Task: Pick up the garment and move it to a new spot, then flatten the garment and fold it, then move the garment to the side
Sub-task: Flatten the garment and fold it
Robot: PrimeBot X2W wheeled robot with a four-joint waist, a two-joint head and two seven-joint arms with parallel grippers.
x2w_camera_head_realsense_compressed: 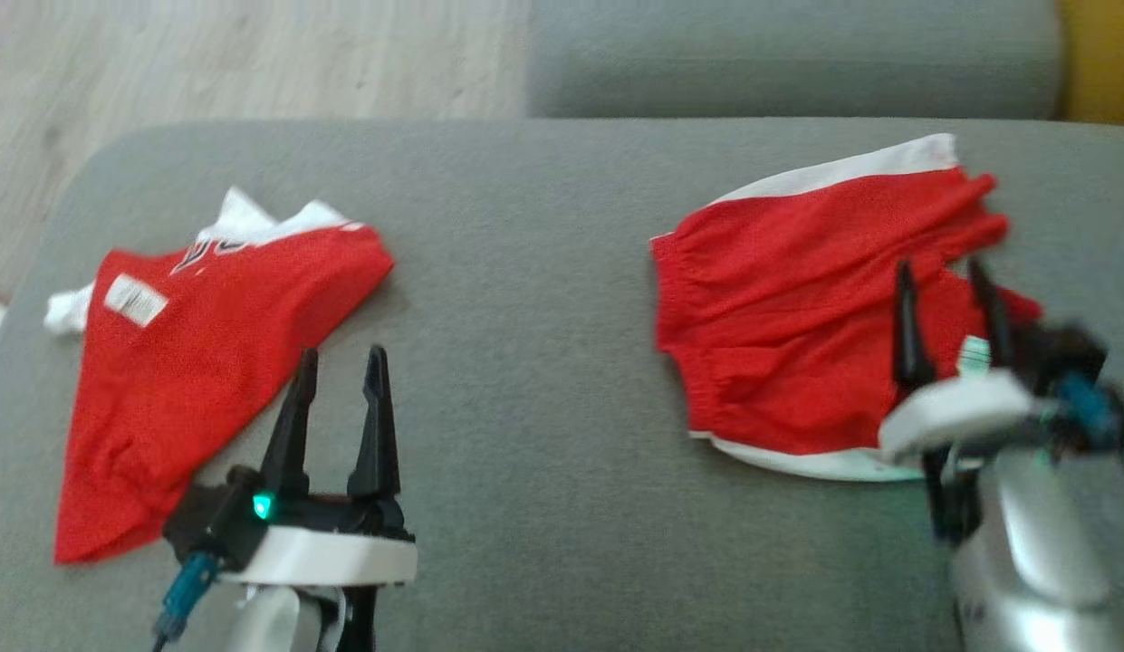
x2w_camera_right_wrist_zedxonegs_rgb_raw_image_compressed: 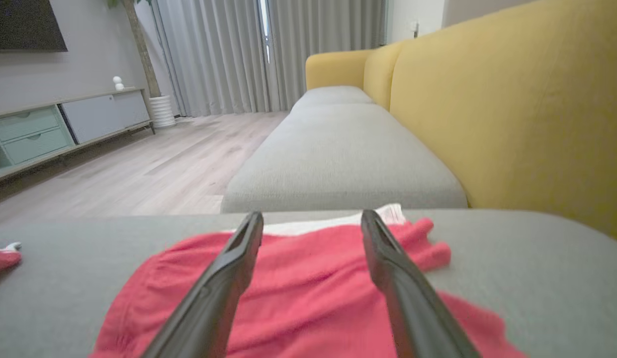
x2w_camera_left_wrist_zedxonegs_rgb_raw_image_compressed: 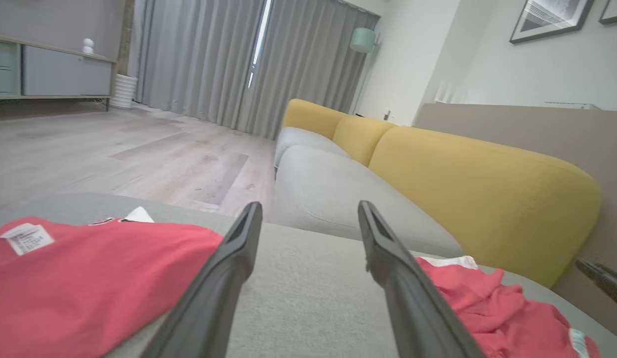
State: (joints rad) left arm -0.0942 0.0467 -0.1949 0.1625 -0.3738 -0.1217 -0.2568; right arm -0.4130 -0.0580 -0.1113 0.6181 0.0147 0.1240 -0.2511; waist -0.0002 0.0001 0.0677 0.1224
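Observation:
A red garment with white trim, a pair of shorts (x2w_camera_head_realsense_compressed: 779,317), lies rumpled on the right of the grey sofa seat (x2w_camera_head_realsense_compressed: 543,272). My right gripper (x2w_camera_head_realsense_compressed: 940,267) hovers over its right part, open, with nothing between the fingers. The right wrist view has those open fingers (x2w_camera_right_wrist_zedxonegs_rgb_raw_image_compressed: 313,214) just above the red cloth (x2w_camera_right_wrist_zedxonegs_rgb_raw_image_compressed: 308,288). A second red garment (x2w_camera_head_realsense_compressed: 190,362), a top with a white label, lies at the left. My left gripper (x2w_camera_head_realsense_compressed: 342,353) stands open beside its right edge, apart from it. From the left wrist, the left gripper (x2w_camera_left_wrist_zedxonegs_rgb_raw_image_compressed: 309,205) points between the top (x2w_camera_left_wrist_zedxonegs_rgb_raw_image_compressed: 89,278) and the shorts (x2w_camera_left_wrist_zedxonegs_rgb_raw_image_compressed: 487,303).
A second grey seat cushion (x2w_camera_head_realsense_compressed: 797,54) lies beyond the one I work on. The yellow backrest (x2w_camera_right_wrist_zedxonegs_rgb_raw_image_compressed: 512,114) runs along the right side. Wooden floor (x2w_camera_head_realsense_compressed: 208,72) lies past the seat's far left edge. Bare grey seat separates the two garments.

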